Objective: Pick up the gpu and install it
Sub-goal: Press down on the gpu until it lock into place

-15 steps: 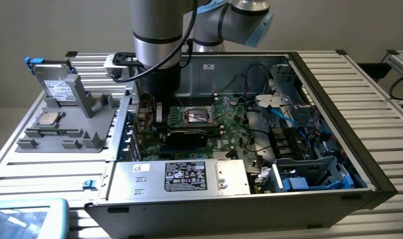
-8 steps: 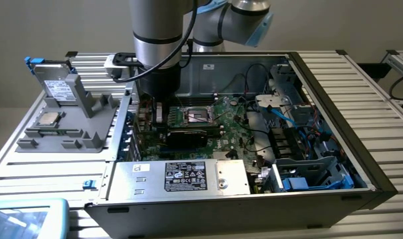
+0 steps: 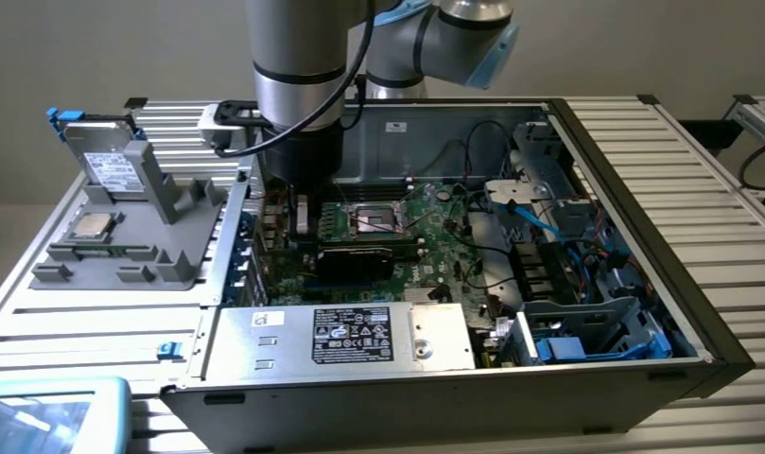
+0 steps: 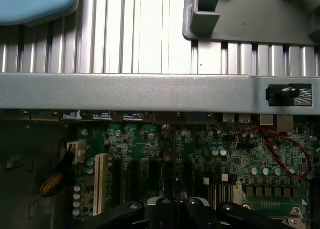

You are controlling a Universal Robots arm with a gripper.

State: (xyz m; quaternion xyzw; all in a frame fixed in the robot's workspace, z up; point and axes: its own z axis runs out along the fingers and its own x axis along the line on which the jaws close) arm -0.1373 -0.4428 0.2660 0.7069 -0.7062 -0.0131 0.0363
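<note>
The gpu, a dark flat card, stands on edge low over the green motherboard inside the open computer case, just below the processor socket. My gripper reaches down into the case at the card's end toward the exterior view's left and is shut on it. In the wrist view the black finger links draw together at my gripper, above the row of expansion slots. The card's lower edge and the slot beneath it are hidden.
A grey fixture tray at the exterior view's left holds a silver drive upright, a processor chip and a narrow memory stick. The power supply, blue drive cages and loose cables crowd the case. A red wire crosses the board.
</note>
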